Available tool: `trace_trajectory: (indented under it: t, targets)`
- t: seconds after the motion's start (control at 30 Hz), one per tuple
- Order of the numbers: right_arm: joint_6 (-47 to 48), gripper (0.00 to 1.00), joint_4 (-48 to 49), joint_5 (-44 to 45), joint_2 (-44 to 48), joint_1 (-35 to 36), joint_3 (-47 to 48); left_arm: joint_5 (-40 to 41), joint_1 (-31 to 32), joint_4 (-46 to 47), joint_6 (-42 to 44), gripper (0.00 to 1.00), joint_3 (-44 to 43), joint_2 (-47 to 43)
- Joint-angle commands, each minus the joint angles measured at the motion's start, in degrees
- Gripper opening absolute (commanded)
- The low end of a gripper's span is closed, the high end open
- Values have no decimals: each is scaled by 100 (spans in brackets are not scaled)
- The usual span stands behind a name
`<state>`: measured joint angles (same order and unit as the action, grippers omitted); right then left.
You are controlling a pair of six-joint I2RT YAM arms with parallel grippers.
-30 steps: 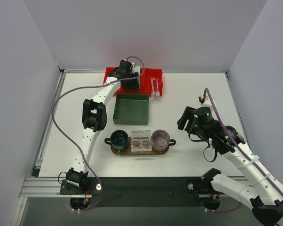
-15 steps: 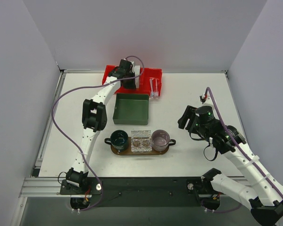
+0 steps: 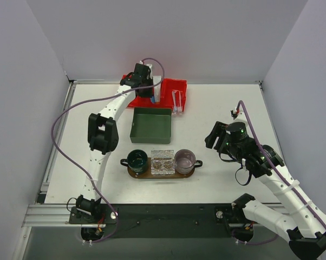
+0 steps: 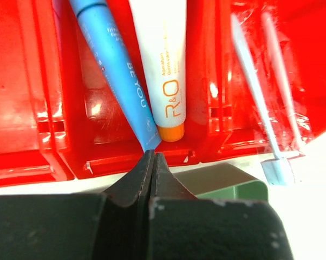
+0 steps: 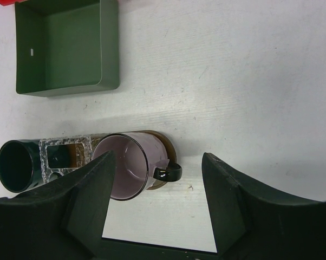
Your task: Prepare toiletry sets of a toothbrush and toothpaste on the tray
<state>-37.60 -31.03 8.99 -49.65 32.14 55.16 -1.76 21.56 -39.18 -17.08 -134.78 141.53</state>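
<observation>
Fingers (image 4: 135,180) of your left gripper (image 4: 151,156) are shut and empty above the blue tube (image 4: 111,59) at its thin tail, low centre over the red bin (image 4: 22,97), probably there to carry it to the tray (image 3: 176,175), while your right gripper (image 5: 157,162) hangs with fingers apart.

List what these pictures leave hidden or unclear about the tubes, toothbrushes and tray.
- Left wrist view: the top edge cuts off the blue tube and white tube. The shut left gripper hides a bit of the blue tube's tip.
- Top view: the left gripper covers most of the blue tube. The toothbrushes are too small to detail.
- Right wrist view: the top edge cuts off part of the tray.
</observation>
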Motion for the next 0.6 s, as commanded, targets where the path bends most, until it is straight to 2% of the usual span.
trace_trajectory:
  t: [0.0, 0.33, 0.37, 0.5, 0.57]
  targets:
    - [-19, 60, 53, -3, 69, -59, 74, 325, 76, 481, 328, 0, 119, -776]
    - [-10, 60, 53, -3, 43, -76, 65, 597, 85, 16, 337, 0, -197, -425]
    - [-10, 60, 53, -3, 34, -68, 65, 615, 76, -11, 328, 2, -233, -399]
    - [-10, 60, 53, -21, 8, -68, 65, 581, 50, -81, 249, 24, -364, -241]
    - [-10, 60, 53, -21, 16, -68, 74, 353, 24, -64, 214, 30, -373, -205]
